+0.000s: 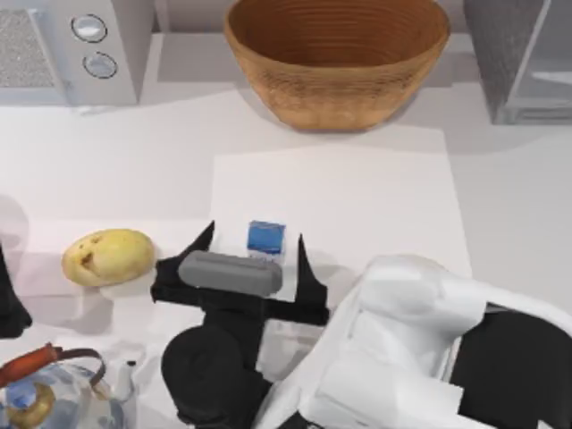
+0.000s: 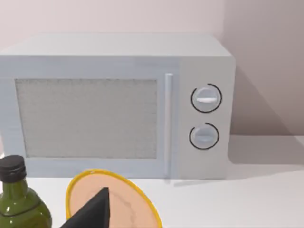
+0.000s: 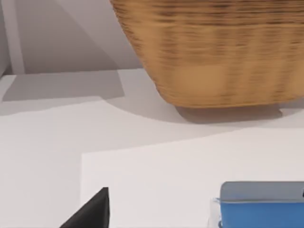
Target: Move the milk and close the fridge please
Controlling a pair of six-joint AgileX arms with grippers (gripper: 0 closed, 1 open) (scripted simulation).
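Kitchen counter, rendered. Shown by a microwave (image 2: 114, 107) with two knobs at the back left, a fridge (image 1: 518, 58) at the back right, and a woven basket (image 1: 336, 55) between them. Also by food and cookware on the white table (image 1: 509, 206): milk (image 1: 265, 239), a potato (image 1: 108, 257), a green bottle (image 2: 19, 199), a kettle (image 1: 54, 398), a yellow-rimmed plate (image 2: 128, 204).

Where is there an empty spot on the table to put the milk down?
Bare room lies on the white mat between the milk and the basket, and on the table right of the mat, before the fridge. It is crowded near the potato, kettle and open right gripper.
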